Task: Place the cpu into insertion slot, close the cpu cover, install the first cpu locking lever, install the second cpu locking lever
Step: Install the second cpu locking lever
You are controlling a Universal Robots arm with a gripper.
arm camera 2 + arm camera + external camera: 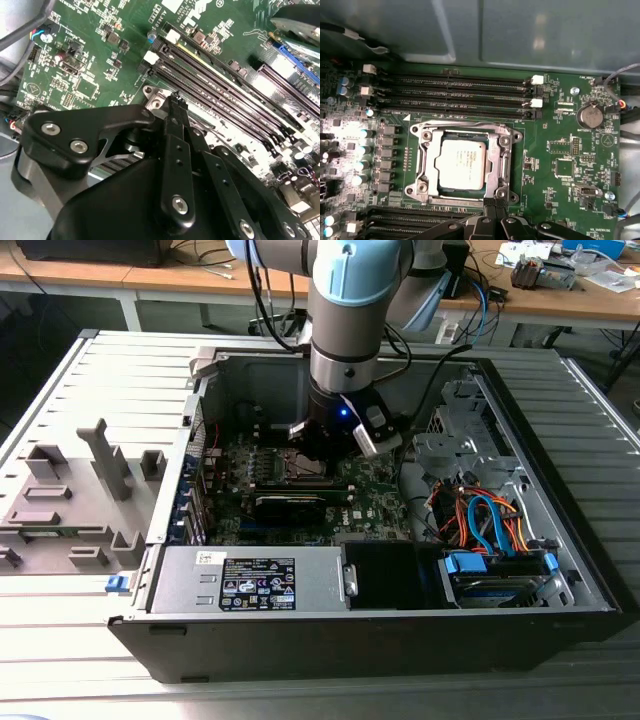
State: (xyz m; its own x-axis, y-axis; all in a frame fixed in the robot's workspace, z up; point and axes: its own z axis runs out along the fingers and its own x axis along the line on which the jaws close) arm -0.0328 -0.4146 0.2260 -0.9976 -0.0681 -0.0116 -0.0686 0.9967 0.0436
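Both fingertips of the gripper (494,204) are pinched together with nothing visible between them, right at the edge of the insertion slot (463,165) nearest the arm. Inside the slot sits the cpu (460,157), flat, with the cpu cover (502,159) lying down around it. Long black memory slots (455,95) run along the socket's far side on the green motherboard (560,165), inside the open computer case (560,570).

Support: grey slatted table (60,640)
On it: open computer case (380,625); grey plastic fixtures (75,505), exterior view's left
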